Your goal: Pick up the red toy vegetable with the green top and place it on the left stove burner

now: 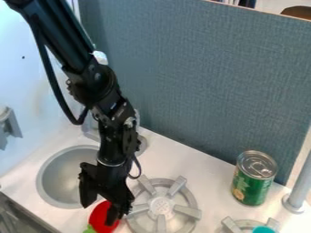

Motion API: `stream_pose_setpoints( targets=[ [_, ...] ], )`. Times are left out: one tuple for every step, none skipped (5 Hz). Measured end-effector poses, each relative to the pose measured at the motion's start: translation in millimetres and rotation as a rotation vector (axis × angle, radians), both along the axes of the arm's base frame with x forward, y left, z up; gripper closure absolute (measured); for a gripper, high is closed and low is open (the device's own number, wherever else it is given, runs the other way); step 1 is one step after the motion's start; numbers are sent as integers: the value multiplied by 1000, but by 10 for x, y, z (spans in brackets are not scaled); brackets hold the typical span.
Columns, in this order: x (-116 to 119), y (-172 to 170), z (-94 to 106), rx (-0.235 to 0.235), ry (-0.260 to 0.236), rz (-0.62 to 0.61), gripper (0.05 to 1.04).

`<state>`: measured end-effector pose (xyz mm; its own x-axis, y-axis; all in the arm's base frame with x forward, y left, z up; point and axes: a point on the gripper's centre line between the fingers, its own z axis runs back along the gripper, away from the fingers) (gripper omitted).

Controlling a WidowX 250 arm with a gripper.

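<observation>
In the camera view, the black gripper (99,215) hung low over the counter (206,175), between the sink (53,182) and the nearer stove burner (162,206). Its two fingers stood wide, with a clear gap between their tips. One finger lay across the view of a red object (98,219), which sat on the counter at the lower edge; whether they touched could not be told. A bright green part (89,230) showed at the red object's lower left.

The grey sink was left of the gripper, and the burner, with its raised arms around a round centre, was just right of the red object. Farther right, a metal-topped can (250,182) stood upright; its green label carried pale markings too small to read. In front of it was a second burner (232,225), with a teal item (263,230) at it. A grey post (298,189) rose near the can, and a blue-grey panel (200,82) stood behind the counter.
</observation>
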<state>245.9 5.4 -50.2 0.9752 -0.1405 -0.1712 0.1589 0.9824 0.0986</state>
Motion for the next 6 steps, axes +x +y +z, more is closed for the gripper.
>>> stream_pose_setpoints(
  targets=[
    [-46, 1, -65, 0, 26, -2, 85],
    [55, -13, -95, -42, 4, 0, 85],
    [166, 47, -141, -47, 13, 28, 85],
    [239, 106, -134, -9, 44, 27, 85],
    [211, 104, -195, -9, 69, 32, 85],
    [204, 63, -231, -30, 79, 58, 85]
  ],
)
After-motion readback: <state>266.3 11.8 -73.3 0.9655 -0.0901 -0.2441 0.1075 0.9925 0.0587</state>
